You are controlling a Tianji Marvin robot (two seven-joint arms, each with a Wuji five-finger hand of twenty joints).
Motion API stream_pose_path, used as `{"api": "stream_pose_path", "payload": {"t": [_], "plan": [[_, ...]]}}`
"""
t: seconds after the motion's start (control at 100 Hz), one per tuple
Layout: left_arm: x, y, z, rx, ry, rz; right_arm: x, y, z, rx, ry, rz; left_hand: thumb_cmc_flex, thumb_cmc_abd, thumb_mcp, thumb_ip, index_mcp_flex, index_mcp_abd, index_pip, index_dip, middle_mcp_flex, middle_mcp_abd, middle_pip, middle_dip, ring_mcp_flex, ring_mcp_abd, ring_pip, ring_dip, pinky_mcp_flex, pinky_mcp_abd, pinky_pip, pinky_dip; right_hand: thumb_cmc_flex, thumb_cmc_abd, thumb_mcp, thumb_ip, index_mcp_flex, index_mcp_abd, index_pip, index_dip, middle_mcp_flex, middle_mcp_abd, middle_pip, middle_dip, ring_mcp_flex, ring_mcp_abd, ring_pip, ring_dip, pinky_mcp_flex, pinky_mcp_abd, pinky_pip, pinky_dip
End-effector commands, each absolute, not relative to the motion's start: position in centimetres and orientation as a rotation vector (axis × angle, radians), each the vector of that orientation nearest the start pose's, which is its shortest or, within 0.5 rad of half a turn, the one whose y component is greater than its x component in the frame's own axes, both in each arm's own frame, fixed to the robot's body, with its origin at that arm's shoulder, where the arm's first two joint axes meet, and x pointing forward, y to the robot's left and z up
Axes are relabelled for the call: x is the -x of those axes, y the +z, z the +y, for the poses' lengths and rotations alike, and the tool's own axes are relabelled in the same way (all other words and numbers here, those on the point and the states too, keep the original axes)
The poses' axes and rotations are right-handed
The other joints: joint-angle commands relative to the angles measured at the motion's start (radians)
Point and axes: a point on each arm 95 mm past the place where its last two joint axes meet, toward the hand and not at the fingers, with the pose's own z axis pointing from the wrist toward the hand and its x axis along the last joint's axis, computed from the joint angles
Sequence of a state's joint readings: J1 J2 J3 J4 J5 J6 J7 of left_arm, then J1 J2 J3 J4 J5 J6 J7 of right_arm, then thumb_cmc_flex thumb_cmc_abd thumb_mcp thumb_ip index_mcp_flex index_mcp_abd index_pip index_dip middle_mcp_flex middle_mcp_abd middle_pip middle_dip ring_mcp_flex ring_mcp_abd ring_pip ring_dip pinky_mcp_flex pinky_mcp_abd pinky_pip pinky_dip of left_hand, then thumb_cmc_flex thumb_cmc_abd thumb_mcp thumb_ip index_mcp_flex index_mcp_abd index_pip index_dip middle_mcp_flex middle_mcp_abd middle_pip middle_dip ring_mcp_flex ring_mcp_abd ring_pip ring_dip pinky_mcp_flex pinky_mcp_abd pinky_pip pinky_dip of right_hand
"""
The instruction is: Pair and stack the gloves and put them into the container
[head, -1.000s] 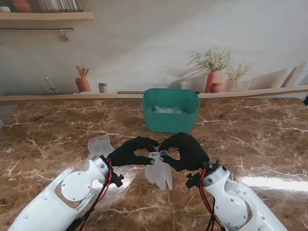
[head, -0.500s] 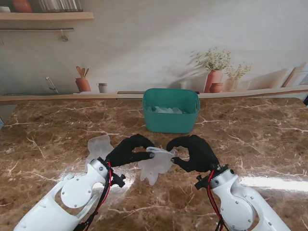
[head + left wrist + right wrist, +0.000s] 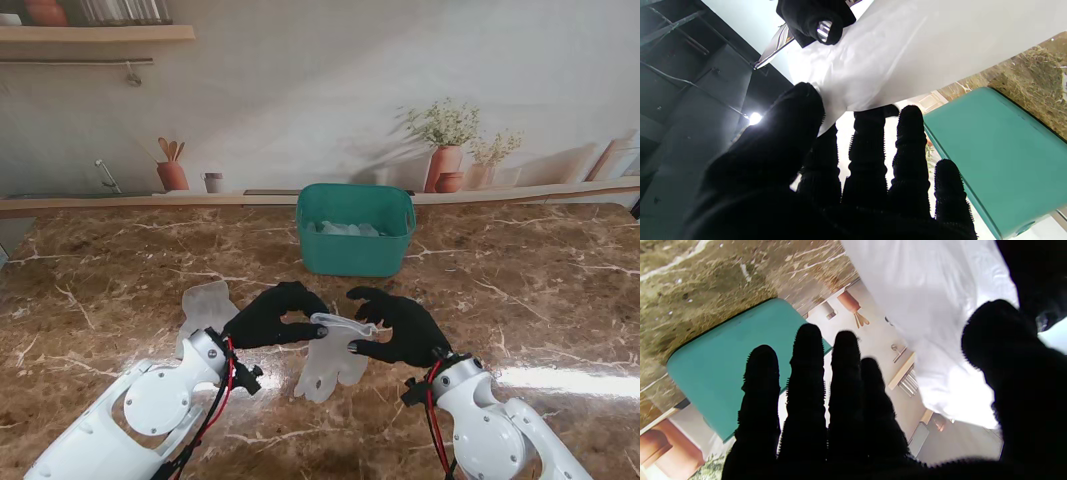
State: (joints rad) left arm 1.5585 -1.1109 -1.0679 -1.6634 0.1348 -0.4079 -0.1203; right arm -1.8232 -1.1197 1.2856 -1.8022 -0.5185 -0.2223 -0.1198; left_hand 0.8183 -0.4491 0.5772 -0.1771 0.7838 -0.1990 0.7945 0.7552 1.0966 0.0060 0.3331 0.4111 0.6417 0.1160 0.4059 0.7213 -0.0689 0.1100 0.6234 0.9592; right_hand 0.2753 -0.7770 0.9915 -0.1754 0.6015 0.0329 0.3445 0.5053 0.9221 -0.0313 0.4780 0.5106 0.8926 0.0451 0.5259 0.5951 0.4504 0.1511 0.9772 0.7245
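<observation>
Your left hand pinches one end of the cuff of a translucent glove and your right hand is closing on the other end; the glove hangs between them, fingers drooping to the marble table. Keep both hands level. Another glove lies flat just outside your left hand. The green container stands beyond both hands, path unblocked
</observation>
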Motion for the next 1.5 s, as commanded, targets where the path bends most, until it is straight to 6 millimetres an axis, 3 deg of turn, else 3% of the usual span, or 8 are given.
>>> {"api": "stream_pose_path", "payload": {"t": [0.0,0.08,0.13,0.2,0.48,1.03,1.25,1.49], "plan": [[-35.5,-29.9,-8.9,1.642,-2.523,1.400,-32.5,-31.6,2.7,1.847,-2.501,-1.394,0.010,0.043,0.038,-0.006,0.005,-0.070,0.020,-0.006,0.041,-0.018,0.009,0.002,0.033,0.017,0.051,0.018,-0.005,0.002,0.043,-0.014,0.018,-0.014,-0.005,0.009,0.141,-0.098,0.132,0.046,0.110,-0.052,0.052,0.062,0.063,-0.044,0.095,0.042,0.029,-0.004,0.069,0.012],[-35.2,-29.7,-8.9,1.619,-2.518,1.410,-32.4,-31.3,2.8,1.798,-2.545,-1.367,0.010,0.033,0.036,-0.007,0.017,-0.063,0.022,-0.036,0.052,-0.017,0.013,0.010,0.050,0.025,0.065,0.029,-0.005,0.016,0.066,-0.019,0.078,-0.008,0.020,0.020,0.283,-0.173,0.227,0.108,0.218,-0.074,0.089,0.099,0.094,-0.055,0.154,0.053,0.046,0.000,0.109,0.014],[-35.1,-29.6,-8.9,1.602,-2.519,1.405,-32.2,-31.1,2.8,1.772,-2.567,-1.341,0.010,0.020,0.039,-0.011,0.027,-0.059,0.035,-0.076,0.064,-0.014,0.016,0.018,0.062,0.034,0.073,0.037,-0.009,0.030,0.099,-0.027,0.201,-0.027,0.001,-0.109,0.287,-0.273,0.542,-0.070,0.310,-0.088,0.115,0.194,0.129,-0.063,0.220,0.063,0.066,0.005,0.158,0.019],[-34.7,-29.4,-8.8,1.576,-2.521,1.400,-31.9,-30.7,2.7,1.731,-2.599,-1.315,0.012,0.000,0.034,-0.012,0.043,-0.053,0.049,-0.134,0.086,-0.012,0.024,0.033,0.082,0.043,0.091,0.050,-0.009,0.049,0.146,-0.038,0.224,0.005,0.059,-0.107,0.362,-0.314,0.626,-0.072,0.394,-0.093,0.153,0.218,0.178,-0.073,0.283,0.082,0.097,0.010,0.207,0.033],[-32.6,-28.2,-8.6,1.503,-2.542,1.397,-29.5,-28.7,2.0,1.623,-2.652,-1.353,0.006,-0.041,0.024,-0.017,0.098,-0.007,0.062,-0.258,0.169,0.008,0.087,0.069,0.176,0.071,0.155,0.079,0.069,0.126,0.234,-0.064,0.228,0.013,0.088,-0.109,0.382,-0.287,0.645,-0.010,0.432,-0.077,0.169,0.253,0.215,-0.073,0.333,0.095,0.133,0.030,0.275,0.048],[-27.8,-27.2,-8.1,1.643,-2.682,1.571,-23.3,-26.6,1.9,1.473,-2.542,-1.386,-0.013,-0.017,0.048,-0.006,0.095,0.109,0.100,-0.267,0.212,0.031,0.098,-0.023,0.225,0.087,0.164,0.057,0.081,0.126,0.252,-0.134,0.210,-0.027,0.108,-0.102,0.427,-0.207,0.684,-0.095,0.526,-0.049,0.166,0.172,0.394,-0.052,0.324,0.060,0.302,0.036,0.426,-0.047],[-28.9,-29.3,-8.0,1.799,-2.586,1.613,-24.2,-28.1,1.9,1.613,-2.431,-1.373,-0.017,-0.010,0.061,-0.008,0.094,0.126,0.104,-0.270,0.217,0.036,0.106,-0.041,0.225,0.094,0.175,0.057,0.080,0.126,0.267,-0.137,0.213,-0.025,0.103,-0.104,0.431,-0.186,0.685,-0.111,0.532,-0.042,0.206,0.158,0.424,-0.050,0.340,0.066,0.346,0.032,0.456,-0.066],[-32.2,-32.8,-8.2,1.948,-2.354,1.669,-28.4,-31.7,1.6,1.880,-2.264,-1.346,-0.011,-0.004,0.055,-0.010,0.086,0.125,0.104,-0.272,0.206,0.039,0.109,-0.050,0.212,0.095,0.178,0.057,0.070,0.126,0.268,-0.142,0.223,-0.010,0.094,-0.105,0.426,-0.171,0.680,-0.124,0.529,-0.036,0.214,0.146,0.421,-0.043,0.342,0.062,0.338,0.035,0.459,-0.075]]}}
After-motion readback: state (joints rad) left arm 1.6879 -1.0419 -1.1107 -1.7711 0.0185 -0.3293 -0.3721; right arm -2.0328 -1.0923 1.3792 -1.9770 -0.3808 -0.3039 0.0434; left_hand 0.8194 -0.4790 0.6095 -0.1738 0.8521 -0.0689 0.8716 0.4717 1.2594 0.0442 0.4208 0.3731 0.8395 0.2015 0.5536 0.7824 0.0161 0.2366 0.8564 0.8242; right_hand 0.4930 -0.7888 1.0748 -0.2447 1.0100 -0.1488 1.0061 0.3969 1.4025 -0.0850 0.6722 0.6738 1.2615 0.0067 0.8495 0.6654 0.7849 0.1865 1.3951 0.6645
